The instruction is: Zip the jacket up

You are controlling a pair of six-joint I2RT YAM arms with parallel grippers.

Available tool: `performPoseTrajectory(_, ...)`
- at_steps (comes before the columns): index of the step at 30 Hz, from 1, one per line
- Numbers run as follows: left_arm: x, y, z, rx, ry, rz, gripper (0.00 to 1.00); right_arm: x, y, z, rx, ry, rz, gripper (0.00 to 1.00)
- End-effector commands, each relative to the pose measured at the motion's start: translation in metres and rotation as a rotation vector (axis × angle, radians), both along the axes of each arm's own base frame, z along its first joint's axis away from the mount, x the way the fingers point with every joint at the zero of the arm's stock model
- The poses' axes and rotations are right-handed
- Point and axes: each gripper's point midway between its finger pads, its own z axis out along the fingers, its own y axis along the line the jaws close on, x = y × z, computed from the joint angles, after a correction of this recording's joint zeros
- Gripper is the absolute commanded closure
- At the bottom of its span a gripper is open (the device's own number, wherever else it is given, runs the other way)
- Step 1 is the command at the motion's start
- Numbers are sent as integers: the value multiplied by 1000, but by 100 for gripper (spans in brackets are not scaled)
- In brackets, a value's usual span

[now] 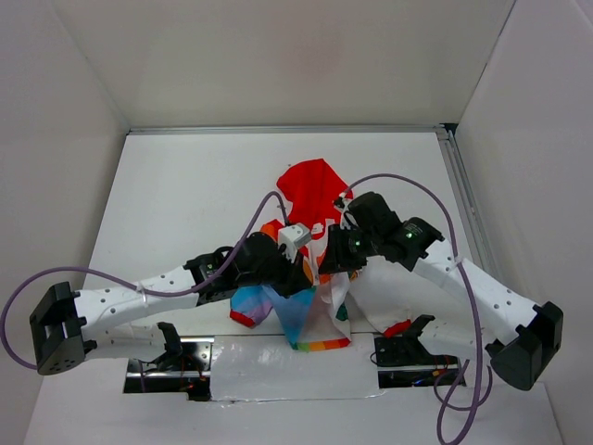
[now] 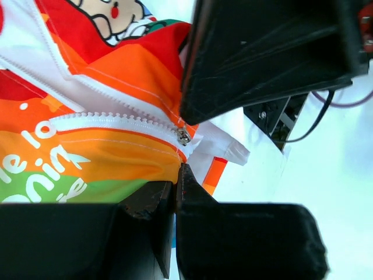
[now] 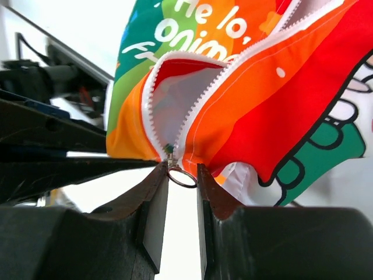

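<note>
Sitting bunched mid-table (image 1: pixel 185 185): jacket (image 1: pixel 310 190), both arms meeting at hem.
Left wrist: left gripper (image 2: pixel 178 184) clamped on jacket hem just under slider (image 2: pixel 183 137).
Right wrist: right gripper (image 3: pixel 182 172) pinching pull ring (image 3: pixel 182 177).

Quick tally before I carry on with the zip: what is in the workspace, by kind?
jacket: 1
hands: 2, the left hand pinching the jacket's bottom edge and the right hand on the zip pull ring
zip pull ring: 1
Total: 4
</note>
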Motion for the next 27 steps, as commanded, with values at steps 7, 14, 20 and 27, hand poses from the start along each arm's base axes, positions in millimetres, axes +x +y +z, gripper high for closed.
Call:
performPoseTrajectory(7, -37, 10, -26, 78, 46, -197, 100, 40, 0, 16, -125, -436, -22, 100)
performPoseTrajectory(14, -41, 11, -26, 76, 52, -215, 100, 35, 11, 31, -66, -528, 47, 100)
performPoseTrajectory(20, -44, 8, -25, 58, 62, -232, 100, 51, 3, 33, -67, -471, -209, 100)
performPoseTrajectory(27, -33, 7, -19, 75, 75, -149, 100, 22, 24, 38, 30, -497, 11, 100)
